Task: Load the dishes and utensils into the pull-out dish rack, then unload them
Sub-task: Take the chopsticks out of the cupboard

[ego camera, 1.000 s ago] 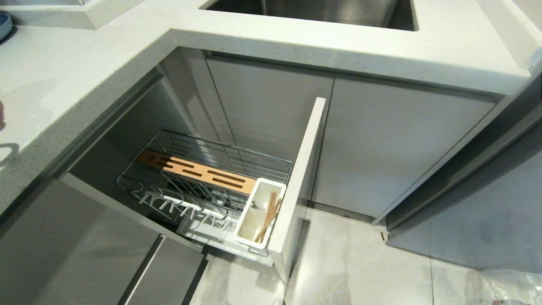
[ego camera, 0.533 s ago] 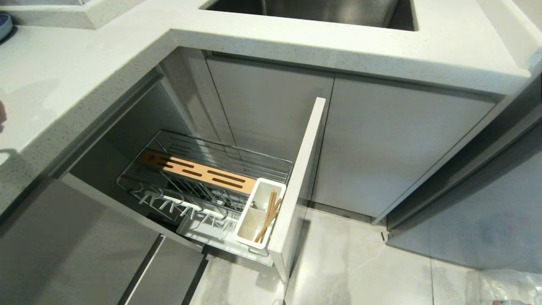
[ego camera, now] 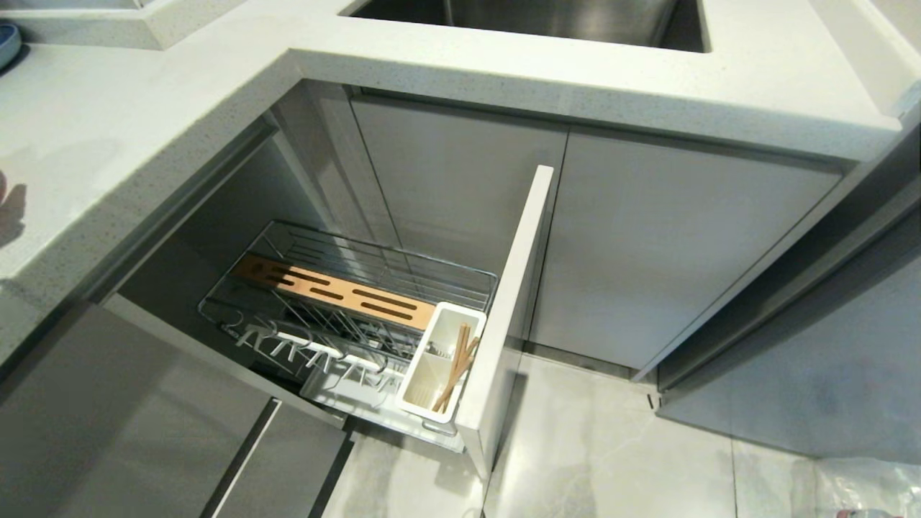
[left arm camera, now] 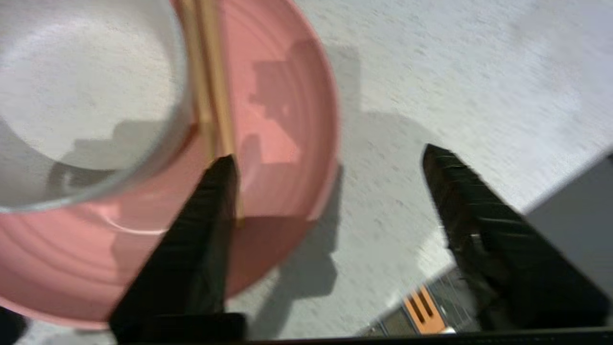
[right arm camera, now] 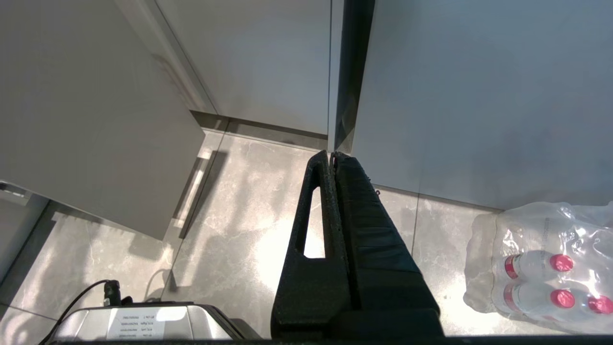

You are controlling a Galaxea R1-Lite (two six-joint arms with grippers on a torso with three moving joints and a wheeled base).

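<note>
the left pincer [left arm camera: 328, 158] hangs above the table [left arm camera: 431, 86] with its fingers apart and nothing between them; one finger [left arm camera: 201, 230] overlaps the rim of a pink bowl [left arm camera: 282, 120]. a small off-white bowl [left arm camera: 86, 96] sits inside the pink one, and a pair of chopsticks [left arm camera: 213, 86] lies across the pink bowl beside it. the dish rack [ego camera: 345, 316] stands pulled out from the cabinet below the table, with another pair of chopsticks [ego camera: 455, 368] upright in its white cup [ego camera: 439, 363] at the near right end. the right pincer [right arm camera: 331, 155], fingers pressed together, points level above the floor [right arm camera: 230, 230] near a pack of bottles [right arm camera: 541, 268].
</note>
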